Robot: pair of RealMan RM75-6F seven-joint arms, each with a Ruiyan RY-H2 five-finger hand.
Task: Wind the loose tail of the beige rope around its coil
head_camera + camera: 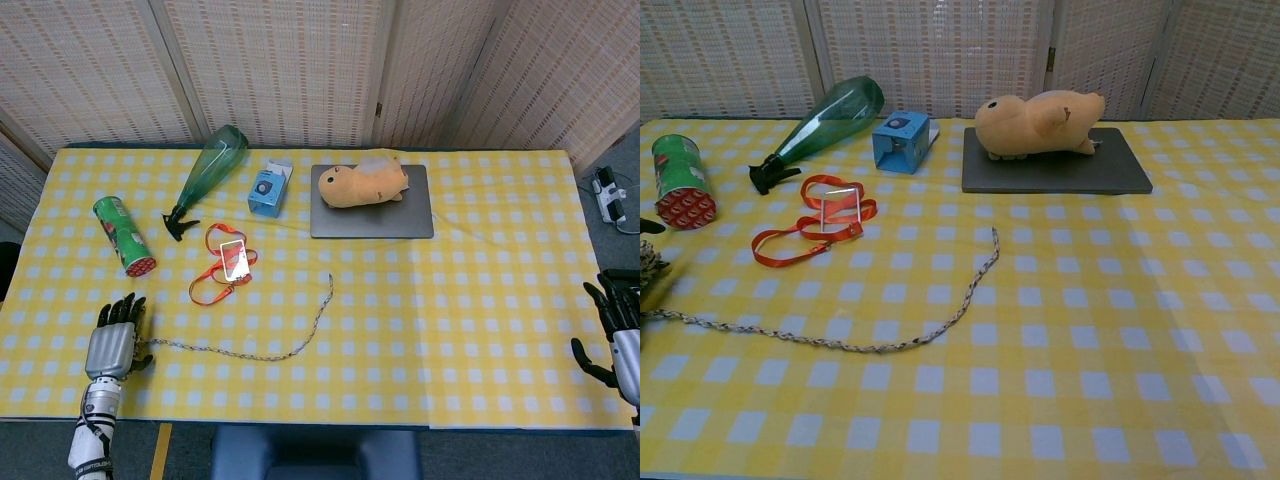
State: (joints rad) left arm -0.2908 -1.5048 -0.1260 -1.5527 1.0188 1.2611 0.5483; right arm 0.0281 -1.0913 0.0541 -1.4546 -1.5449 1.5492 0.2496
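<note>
Both hands at the table edges: left hand (110, 346) low over the rope coil (648, 266), grip unclear; right hand (622, 340) fingers apart

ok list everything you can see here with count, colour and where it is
rope: 1, beige, tail across front left, coil under left hand
can: 1, green, red end, far left
spray bottle: 1, green, back left
box: 1, blue, beside the bottle
lanyard: 1, orange, with card, left of centre
plush toy: 1, tan, on the slab
slab: 1, grey, back centre
tablecloth: 1, yellow check
left hand: on the coil, front left
right hand: fingers spread, right edge
</note>
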